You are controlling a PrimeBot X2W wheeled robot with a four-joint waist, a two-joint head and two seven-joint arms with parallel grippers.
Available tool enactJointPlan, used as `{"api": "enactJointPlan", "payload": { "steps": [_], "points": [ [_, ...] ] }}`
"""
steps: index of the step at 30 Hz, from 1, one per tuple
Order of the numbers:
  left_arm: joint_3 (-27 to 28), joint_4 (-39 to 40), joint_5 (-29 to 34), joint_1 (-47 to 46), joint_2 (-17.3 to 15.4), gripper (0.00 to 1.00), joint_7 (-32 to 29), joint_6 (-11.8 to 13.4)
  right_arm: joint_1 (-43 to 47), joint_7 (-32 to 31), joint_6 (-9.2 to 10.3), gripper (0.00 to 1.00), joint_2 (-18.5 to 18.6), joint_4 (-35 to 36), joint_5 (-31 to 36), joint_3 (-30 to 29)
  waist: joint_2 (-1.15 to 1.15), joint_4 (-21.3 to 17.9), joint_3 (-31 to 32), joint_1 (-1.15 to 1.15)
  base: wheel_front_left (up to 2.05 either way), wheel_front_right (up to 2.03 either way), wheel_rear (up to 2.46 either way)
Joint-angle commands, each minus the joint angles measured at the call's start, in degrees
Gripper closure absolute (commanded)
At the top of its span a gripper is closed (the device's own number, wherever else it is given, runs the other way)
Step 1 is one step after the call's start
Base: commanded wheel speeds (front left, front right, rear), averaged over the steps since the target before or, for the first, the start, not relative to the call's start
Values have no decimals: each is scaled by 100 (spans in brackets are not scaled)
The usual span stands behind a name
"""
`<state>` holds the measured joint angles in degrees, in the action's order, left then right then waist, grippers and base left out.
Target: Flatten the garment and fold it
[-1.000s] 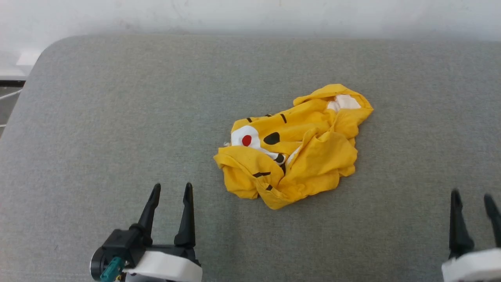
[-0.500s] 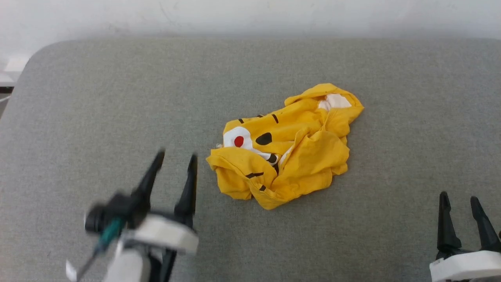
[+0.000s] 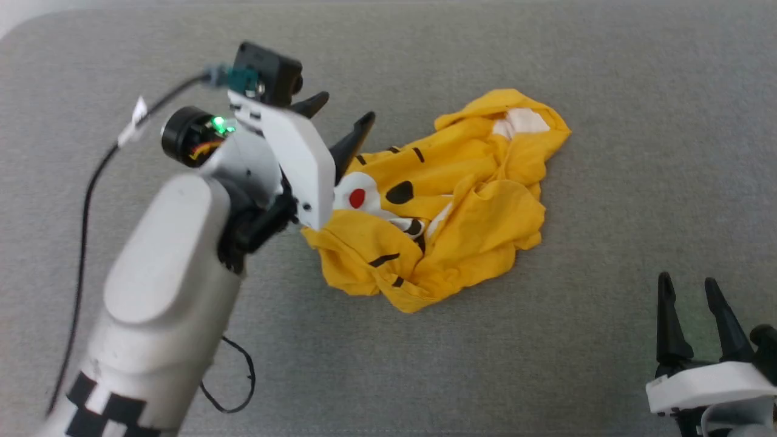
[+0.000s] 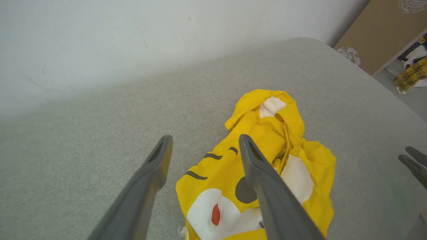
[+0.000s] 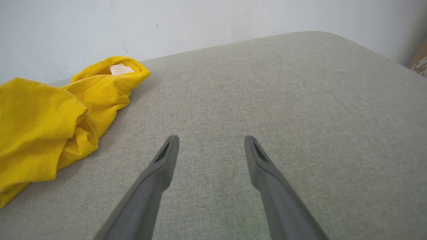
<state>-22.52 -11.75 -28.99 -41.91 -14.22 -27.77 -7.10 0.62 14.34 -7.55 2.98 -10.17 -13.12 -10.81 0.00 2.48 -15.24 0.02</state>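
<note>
The wide grey fabric-covered tabletop (image 3: 607,91) carries just one thing. The crumpled bright yellow cotton T-shirt (image 3: 479,224) lies a little right of its middle. The robot's pale left forearm (image 3: 164,273) reaches across from the near left. The left jaws are spread with nothing between them, and hang over the shirt's far-left edge. In the left wrist view one dark finger (image 4: 267,186) crosses above the cloth and the other sits over bare fabric. The right jaws are also spread and empty, low at the near right and well apart from the shirt.

As I read it, the step in hand is the first grasp for spreading the shirt out. To do it well, the left jaws should come down straddling one free edge by the black stripes (image 3: 419,155) and close on a single layer, not a bunch of folds. The right jaws would then need an opposite edge, so the two can draw the cloth flat.

In the head view the heap's long axis runs diagonally, from near left to far right. At the far-right end is the neck opening with its pale inner label (image 3: 525,124). The white face patch with the red dot (image 3: 355,197) faces up at the left end. I cannot tell where the sleeves and hem lie.
</note>
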Motion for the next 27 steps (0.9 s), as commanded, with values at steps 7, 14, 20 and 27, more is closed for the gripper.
{"api": "enactJointPlan", "payload": {
  "steps": [7, 14, 20, 27],
  "points": [
    [-280, -501, -855, -389, -488, 0, -1952, -21, -269, 61, 6, 0, -10, -106, -71, 51, 0, -602, -475, -2, 0, 0, 0],
    [-366, -542, -579, -333, -926, 0, -2193, 98, -410, 64, 6, 0, -10, -54, -156, 106, 0, -919, -745, -2, 0, 0, 0],
    [-415, -736, -615, -110, -997, 0, -2348, 188, -455, 65, 6, 0, -10, -33, -189, 105, 0, -1014, -825, -2, 0, 0, 0],
    [-306, -491, -945, -117, -882, 100, -2164, 109, -490, 65, 6, 0, -10, -37, -124, -8, 0, -912, -763, -2, 0, 0, 0]
  ]
}}
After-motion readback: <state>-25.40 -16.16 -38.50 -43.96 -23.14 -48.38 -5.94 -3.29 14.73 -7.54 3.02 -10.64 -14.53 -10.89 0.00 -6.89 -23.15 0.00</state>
